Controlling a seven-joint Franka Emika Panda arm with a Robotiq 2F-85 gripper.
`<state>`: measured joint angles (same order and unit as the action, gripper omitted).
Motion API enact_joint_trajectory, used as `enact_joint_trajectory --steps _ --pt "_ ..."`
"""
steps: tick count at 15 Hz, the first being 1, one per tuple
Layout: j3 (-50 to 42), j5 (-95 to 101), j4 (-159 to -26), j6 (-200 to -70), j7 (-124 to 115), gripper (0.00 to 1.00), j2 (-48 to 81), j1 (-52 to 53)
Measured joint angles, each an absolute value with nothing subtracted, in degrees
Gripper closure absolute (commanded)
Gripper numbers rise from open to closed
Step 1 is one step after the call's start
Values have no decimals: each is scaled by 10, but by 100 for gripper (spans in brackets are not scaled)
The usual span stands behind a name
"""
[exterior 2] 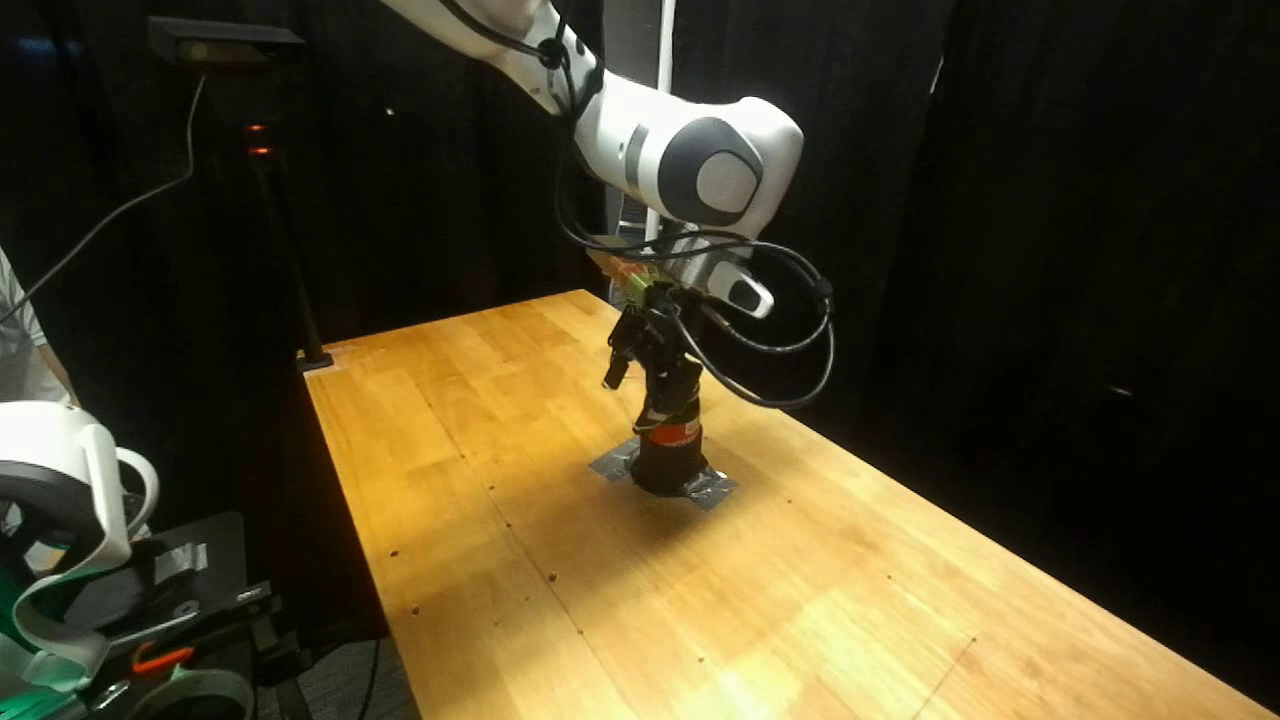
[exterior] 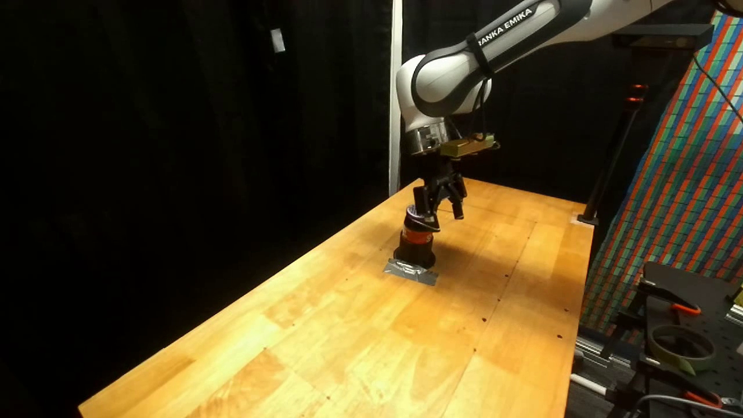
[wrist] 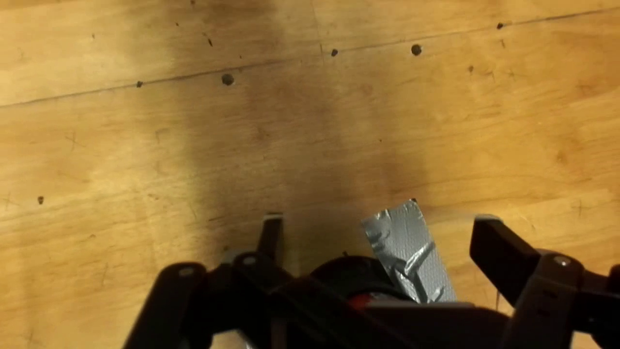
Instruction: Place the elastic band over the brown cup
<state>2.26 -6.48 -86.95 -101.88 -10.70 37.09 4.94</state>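
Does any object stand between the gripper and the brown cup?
No obstacle is visible: in both exterior views the gripper is close by the upper part of the brown cup. Grey tape lies low, at its base. What may be the elastic band, a thin pale line, shows near the cup's top.

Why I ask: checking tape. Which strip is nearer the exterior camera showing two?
The right strip by the brown cup, lower in frame; the left strip lies farther back.

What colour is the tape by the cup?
Silver-grey; the tape shows best in the wrist view.
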Motion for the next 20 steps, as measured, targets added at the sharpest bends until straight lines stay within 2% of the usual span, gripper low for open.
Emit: enact_joint_trajectory --steps 3,9,10,12,13,18,20 --pt "23 -78 -863 -984 -95 0 371 39" --pt "23 -78 -880 -1012 -96 0 374 44" --pt "23 -77 -890 -1027 -96 25 374 47" --pt "23 -68 -912 -1057 -96 34 372 54" --pt "23 -63 -924 -1071 -97 44 370 58" --pt "22 -42 -1014 -1147 -100 82 324 71" --pt "23 -40 -1063 -1197 -100 93 295 74"
